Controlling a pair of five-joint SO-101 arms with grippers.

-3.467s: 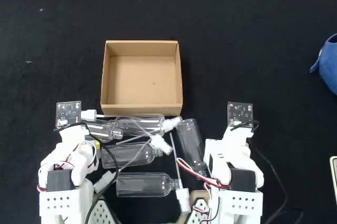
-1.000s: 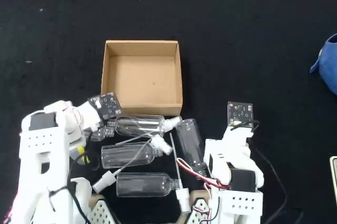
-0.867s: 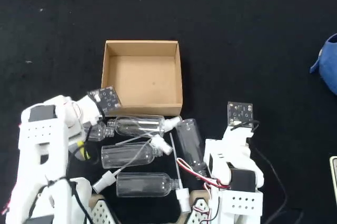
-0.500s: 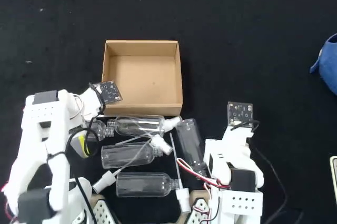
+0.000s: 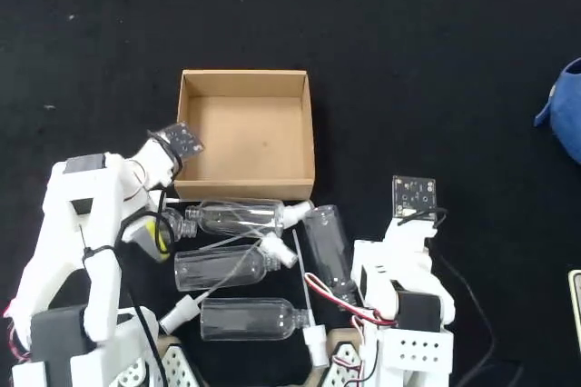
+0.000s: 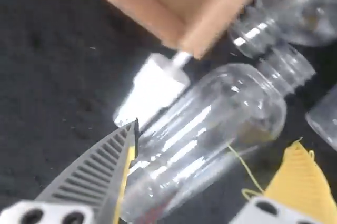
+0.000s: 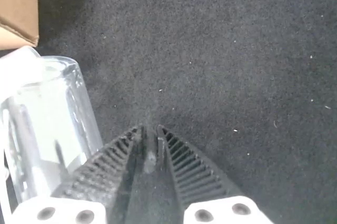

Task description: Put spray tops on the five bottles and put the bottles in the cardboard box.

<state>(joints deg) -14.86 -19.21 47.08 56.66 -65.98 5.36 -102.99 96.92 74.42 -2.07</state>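
Observation:
Several clear bottles lie in front of the cardboard box (image 5: 243,190). My left gripper (image 5: 162,223) hangs open at the box's front left corner, its jaws either side of the leftmost bottle (image 5: 174,223). In the left wrist view that bottle (image 6: 247,103) lies capless between the grey and yellow fingers of the left gripper (image 6: 213,134), with a white spray top (image 6: 152,90) beside the box corner (image 6: 195,19). No bottle carries a spray top. My right gripper (image 7: 150,134) rests shut on the cloth beside a bottle (image 7: 47,129).
Loose spray tops (image 5: 180,314) (image 5: 315,342) and thin tubes lie among the bottles near the arm bases. A blue object (image 5: 565,119) pokes in at the right edge. Black cloth stretches wide behind and to the right of the box.
The left arm rose from its rest pose and swung toward the box's front left corner, bringing its gripper over the leftmost bottle. The right arm stayed still.

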